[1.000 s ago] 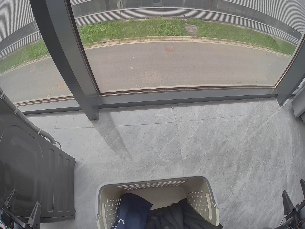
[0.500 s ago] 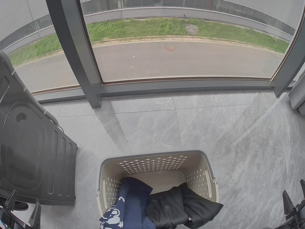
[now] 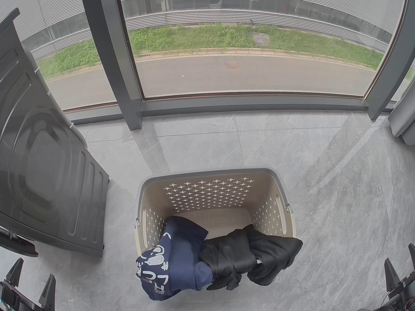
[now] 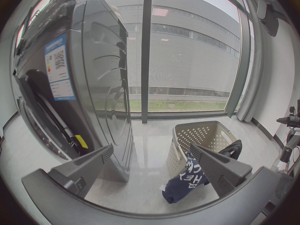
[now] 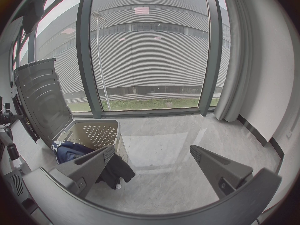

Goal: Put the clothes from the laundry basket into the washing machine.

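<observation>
Both grippers low, fingers spread wide: left gripper (image 4: 150, 147) empty, right gripper (image 5: 150, 147) empty too. Basket (image 3: 212, 172) sits ahead, between them. Navy shirt (image 3: 177, 260) spills over the rim toward the left one, black garment (image 3: 250, 253) toward the right. Washer (image 3: 43, 173) stands just ahead of the left gripper. The risk, I'd say: tugging draped cloth drags or tips the basket, or lifts both garments together. The left wrist view gives the washer's front and label, where the head view offers its ribbed panel.

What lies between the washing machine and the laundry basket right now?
Only bare grey floor tile, seen in the head view, separates the washing machine from the basket.
</observation>
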You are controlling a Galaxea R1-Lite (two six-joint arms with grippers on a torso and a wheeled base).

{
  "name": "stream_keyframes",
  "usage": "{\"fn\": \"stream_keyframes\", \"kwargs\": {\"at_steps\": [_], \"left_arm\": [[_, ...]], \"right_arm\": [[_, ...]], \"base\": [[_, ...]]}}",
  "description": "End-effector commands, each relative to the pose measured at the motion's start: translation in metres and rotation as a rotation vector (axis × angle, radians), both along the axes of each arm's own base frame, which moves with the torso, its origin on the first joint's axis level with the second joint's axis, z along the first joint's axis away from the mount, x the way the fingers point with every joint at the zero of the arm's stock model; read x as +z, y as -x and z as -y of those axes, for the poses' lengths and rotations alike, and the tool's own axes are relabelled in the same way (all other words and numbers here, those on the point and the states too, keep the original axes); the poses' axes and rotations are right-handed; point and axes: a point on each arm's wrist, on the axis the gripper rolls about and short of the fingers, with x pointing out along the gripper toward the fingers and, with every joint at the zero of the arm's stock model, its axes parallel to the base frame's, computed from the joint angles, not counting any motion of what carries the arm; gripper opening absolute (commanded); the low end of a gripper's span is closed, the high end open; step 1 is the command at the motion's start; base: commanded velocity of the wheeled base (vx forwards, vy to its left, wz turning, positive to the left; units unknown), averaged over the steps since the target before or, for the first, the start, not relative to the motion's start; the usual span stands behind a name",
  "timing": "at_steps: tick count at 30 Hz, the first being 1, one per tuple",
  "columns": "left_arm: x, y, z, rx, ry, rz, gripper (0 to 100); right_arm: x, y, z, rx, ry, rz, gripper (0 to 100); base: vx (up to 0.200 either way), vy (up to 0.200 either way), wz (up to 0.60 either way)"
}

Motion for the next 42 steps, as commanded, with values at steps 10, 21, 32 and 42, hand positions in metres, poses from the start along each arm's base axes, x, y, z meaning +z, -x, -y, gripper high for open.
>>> {"fn": "stream_keyframes", "kwargs": {"at_steps": [10, 21, 32, 42], "left_arm": [[-0.0052, 0.0000, 0.0000, 0.001, 0.000, 0.000, 100], [-0.0052, 0.0000, 0.0000, 0.001, -0.002, 0.000, 100], [-0.0053, 0.0000, 0.0000, 0.001, 0.000, -0.002, 100], [-0.0053, 0.0000, 0.0000, 0.001, 0.000, -0.002, 100]], "right_arm": [[-0.0048, 0.0001, 0.0000, 0.001, 0.000, 0.001, 100], [-0.0048, 0.0001, 0.0000, 0.001, 0.000, 0.001, 100], [-0.0048, 0.0001, 0.0001, 0.002, 0.000, 0.001, 100], [-0.0048, 0.0001, 0.0000, 0.001, 0.000, 0.001, 100]], "base": [[-0.200, 0.000, 0.00], [-0.073, 0.018, 0.00], [0.000, 0.200, 0.00], [0.000, 0.200, 0.00]]}}
